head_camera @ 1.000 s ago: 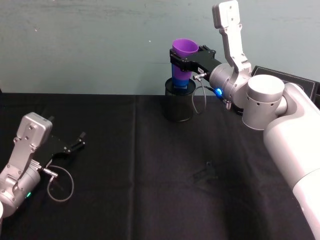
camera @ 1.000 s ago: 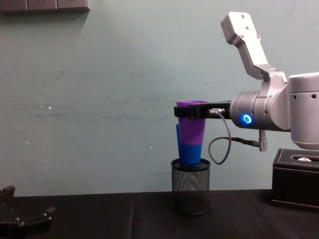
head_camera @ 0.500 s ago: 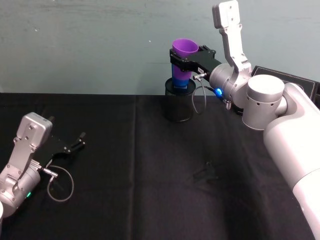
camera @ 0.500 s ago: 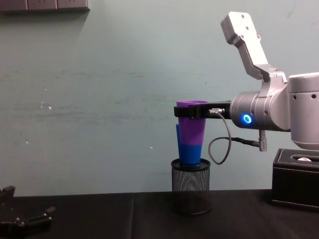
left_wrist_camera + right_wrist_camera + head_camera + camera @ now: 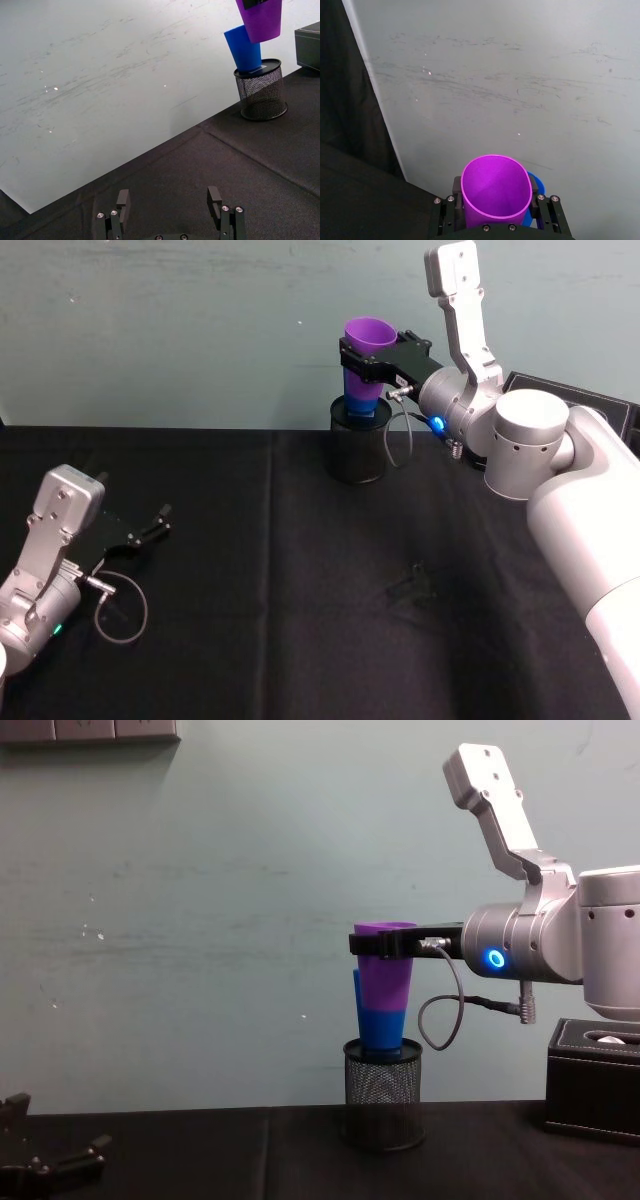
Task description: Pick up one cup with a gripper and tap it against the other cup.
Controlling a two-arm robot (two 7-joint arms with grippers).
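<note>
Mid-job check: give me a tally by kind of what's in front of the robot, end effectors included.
Cups: 2, the purple cup clamped in the right end effector, the blue cup standing on the mesh holder.
Mesh holder: 1.
Black box: 1, at the right.
End effectors: 2, the left end effector open, low at the left.
Total: 6.

The blue cup has its base resting on top of the mesh holder, and the purple cup covers much of its upper part. Whether the two cups touch cannot be told. The black box at the counter's right edge is cut off.
</note>
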